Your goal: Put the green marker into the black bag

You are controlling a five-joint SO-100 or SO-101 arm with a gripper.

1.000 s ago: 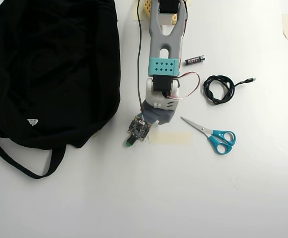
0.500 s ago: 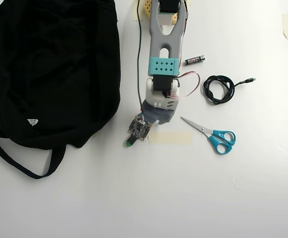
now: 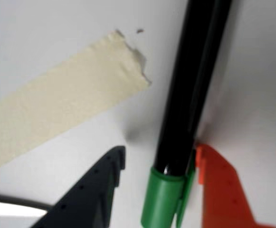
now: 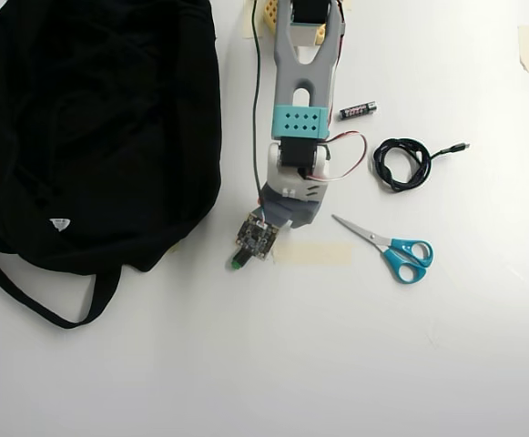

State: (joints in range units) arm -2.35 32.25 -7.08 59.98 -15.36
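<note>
claw (image 3: 159, 183) straddling the slim black-barrelled green-capped marker (image 3: 187, 109), orange finger touching it, dark finger apart, beige tape strip (image 3: 57, 109) just beside on the white tabletop (image 3: 57, 38)

Black bag (image 4: 91, 127): carries a small white tag (image 4: 60, 223) with a dark mark on it; too small to read in the overhead view.
Battery (image 4: 358, 110): pale banding along the barrel, possibly lettering, but no word or number can be made out.
Green marker (image 3: 185, 118): black barrel and green cap show no print in the wrist view.
Tape strip (image 3: 57, 99): blank.
Scissors (image 4: 393, 248): no brand legible.
</note>
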